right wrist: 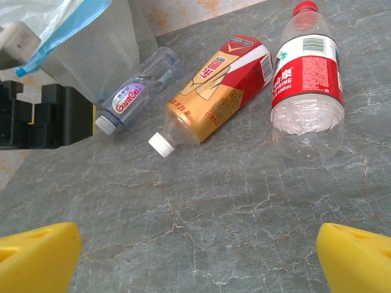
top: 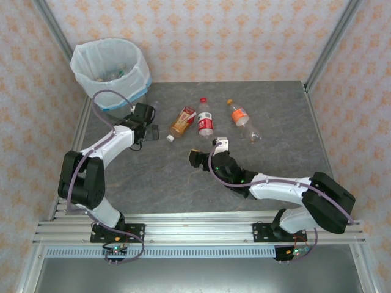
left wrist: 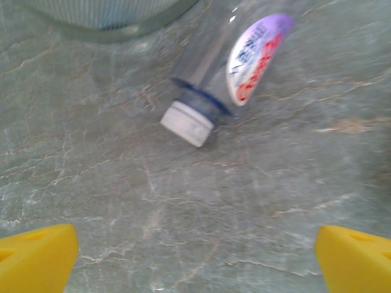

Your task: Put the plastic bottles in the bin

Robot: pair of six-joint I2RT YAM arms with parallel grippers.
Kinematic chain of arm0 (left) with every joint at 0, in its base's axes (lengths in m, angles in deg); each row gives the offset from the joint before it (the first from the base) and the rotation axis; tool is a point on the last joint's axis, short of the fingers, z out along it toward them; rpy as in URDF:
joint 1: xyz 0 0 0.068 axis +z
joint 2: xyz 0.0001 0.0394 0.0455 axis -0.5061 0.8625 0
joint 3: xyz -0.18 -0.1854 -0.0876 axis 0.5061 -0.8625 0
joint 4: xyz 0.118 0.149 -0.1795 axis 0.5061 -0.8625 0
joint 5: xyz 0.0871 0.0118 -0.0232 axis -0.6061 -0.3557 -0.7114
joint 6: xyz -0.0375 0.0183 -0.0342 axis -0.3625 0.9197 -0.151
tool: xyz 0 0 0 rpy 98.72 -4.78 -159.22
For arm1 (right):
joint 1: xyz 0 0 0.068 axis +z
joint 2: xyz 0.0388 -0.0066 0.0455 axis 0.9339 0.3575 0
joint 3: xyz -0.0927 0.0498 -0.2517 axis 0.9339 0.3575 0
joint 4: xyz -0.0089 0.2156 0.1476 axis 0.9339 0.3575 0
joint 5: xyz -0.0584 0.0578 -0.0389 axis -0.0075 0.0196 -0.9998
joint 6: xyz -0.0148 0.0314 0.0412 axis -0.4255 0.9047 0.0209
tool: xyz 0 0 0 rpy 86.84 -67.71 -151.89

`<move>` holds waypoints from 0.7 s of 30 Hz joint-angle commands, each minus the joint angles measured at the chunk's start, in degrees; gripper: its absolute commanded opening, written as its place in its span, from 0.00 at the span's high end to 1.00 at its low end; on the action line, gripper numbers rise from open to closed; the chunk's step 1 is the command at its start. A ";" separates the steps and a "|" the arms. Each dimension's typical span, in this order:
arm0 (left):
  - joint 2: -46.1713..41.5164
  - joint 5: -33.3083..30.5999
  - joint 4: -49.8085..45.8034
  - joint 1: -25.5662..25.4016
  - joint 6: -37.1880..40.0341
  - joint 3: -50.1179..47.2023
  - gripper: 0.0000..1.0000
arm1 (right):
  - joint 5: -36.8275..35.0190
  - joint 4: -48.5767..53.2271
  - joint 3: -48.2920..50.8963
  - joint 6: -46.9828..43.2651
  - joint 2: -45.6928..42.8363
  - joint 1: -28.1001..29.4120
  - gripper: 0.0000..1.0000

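Four plastic bottles lie on the grey table. A small clear bottle (top: 153, 107) (left wrist: 238, 67) (right wrist: 137, 91) with a white cap and a purple and red label rests by the foot of the bin (top: 110, 70) (left wrist: 110, 18) (right wrist: 98, 49). My left gripper (top: 146, 117) (left wrist: 195, 256) hangs open just short of its cap, with nothing between the fingers. An orange-and-red labelled bottle (top: 182, 121) (right wrist: 214, 91), a red-labelled bottle (top: 205, 117) (right wrist: 307, 79) and an orange-capped bottle (top: 243, 119) lie to the right. My right gripper (top: 208, 149) (right wrist: 195, 256) is open and empty, nearer than the middle two.
The bin, lined with a white bag, stands off the table's back left corner and holds some bottles. Metal frame posts and patterned walls enclose the table (top: 183, 183). The left arm's black body (right wrist: 49, 116) sits to the left in the right wrist view.
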 commanded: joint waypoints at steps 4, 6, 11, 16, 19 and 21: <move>4.09 -0.33 3.51 1.36 5.05 0.70 0.00 | -0.18 -3.54 -1.69 0.40 0.46 -0.32 0.01; 5.31 -0.08 3.69 1.98 5.15 1.80 0.00 | -0.20 -5.44 -1.18 0.53 0.29 -0.27 0.01; 9.19 2.36 2.74 3.08 4.86 5.84 0.00 | -0.18 -5.71 -1.18 0.25 0.13 -0.32 0.01; 16.27 4.51 -3.65 3.43 4.91 13.59 0.00 | -0.19 -5.67 -0.78 0.27 -0.48 -0.32 0.01; 18.97 5.82 -4.73 3.92 5.39 15.84 0.00 | -0.96 -5.58 -0.23 0.27 -1.21 -0.32 0.01; 20.18 5.93 -5.56 4.46 5.48 17.44 0.00 | -1.55 -5.52 0.21 0.27 -1.65 -0.32 0.01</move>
